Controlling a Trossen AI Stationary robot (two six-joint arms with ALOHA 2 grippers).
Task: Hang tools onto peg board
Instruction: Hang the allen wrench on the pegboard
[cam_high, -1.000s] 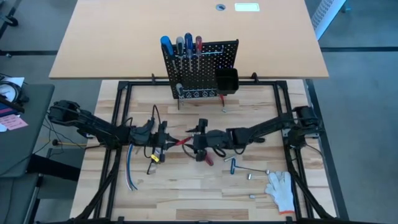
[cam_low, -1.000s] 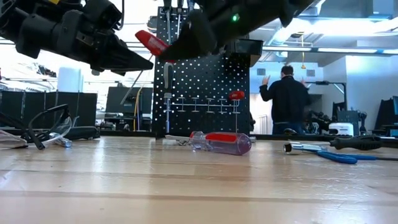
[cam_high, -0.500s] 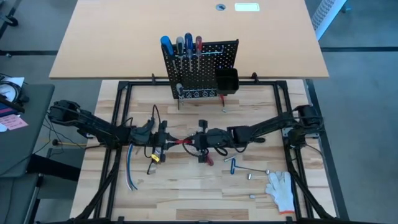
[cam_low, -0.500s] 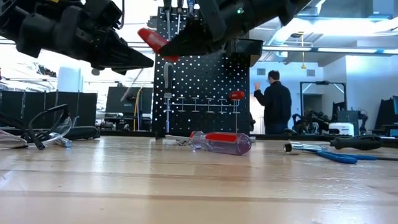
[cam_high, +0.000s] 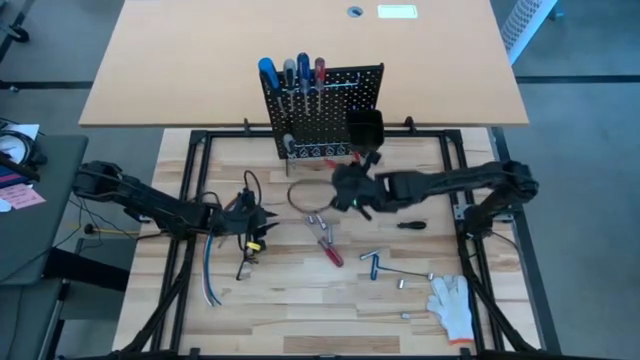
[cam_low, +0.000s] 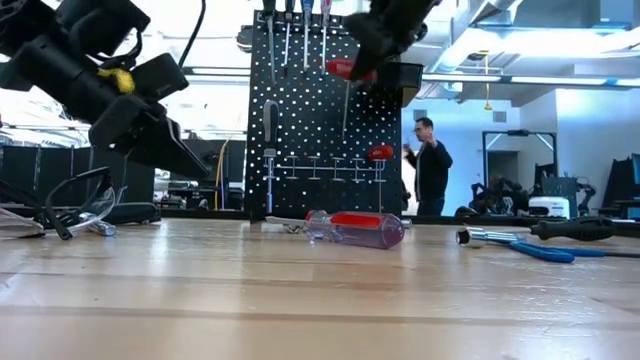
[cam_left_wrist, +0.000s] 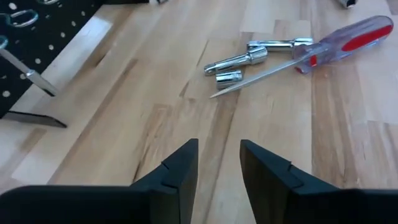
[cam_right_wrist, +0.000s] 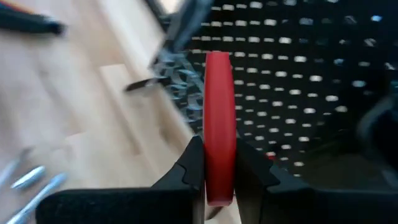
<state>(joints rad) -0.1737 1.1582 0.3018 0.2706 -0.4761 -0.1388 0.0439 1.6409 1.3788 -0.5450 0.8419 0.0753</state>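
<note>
Near the peg board (cam_high: 322, 110), the right gripper (cam_right_wrist: 217, 163) is clamped on a red-handled screwdriver (cam_right_wrist: 219, 112).
Its fingers pinch the red handle just before the black perforated panel. Well apart, the left gripper (cam_left_wrist: 217, 163) hangs over the table (cam_left_wrist: 348, 124) with fingers parted and bare; a clear-handled screwdriver (cam_left_wrist: 323, 53) and metal sockets (cam_left_wrist: 239, 62) lie ahead.

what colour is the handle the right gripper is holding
Red. The right gripper is shut on the red handle, clearest in the right wrist view.
</note>
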